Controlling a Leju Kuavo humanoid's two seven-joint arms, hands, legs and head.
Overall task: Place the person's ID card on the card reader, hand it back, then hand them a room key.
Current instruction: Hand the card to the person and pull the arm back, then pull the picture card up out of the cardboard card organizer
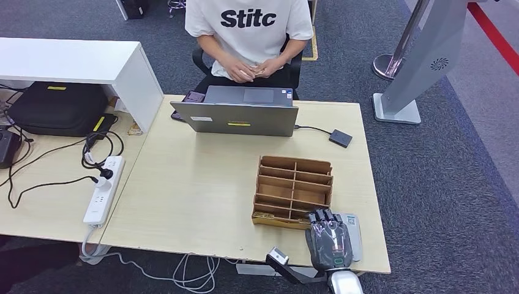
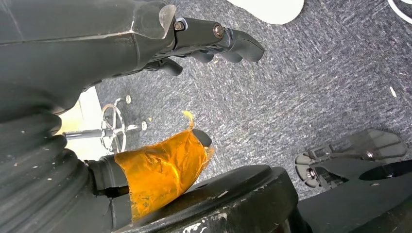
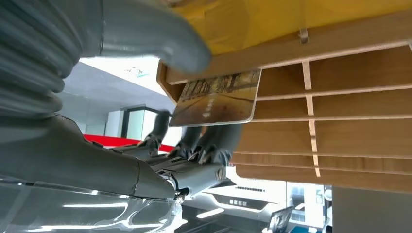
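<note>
We reach our right hand (image 1: pixel 329 239) to the wooden organizer's (image 1: pixel 294 190) near edge, thumb and fingers (image 3: pixel 204 145) open around a room key card (image 3: pixel 216 99) there. Our left hand (image 2: pixel 194 46) hangs released above grey carpet (image 2: pixel 316 87). Across the pale tabletop (image 1: pixel 183 190), a seated person (image 1: pixel 248 37) holds something small.

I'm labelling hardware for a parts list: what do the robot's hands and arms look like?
Right hand: dark grey glossy back, dark fingers, silver wrist below. Up close, a grey ribbed cover and thick grey thumb. Left hand: dark, with orange tape round the thumb.
</note>
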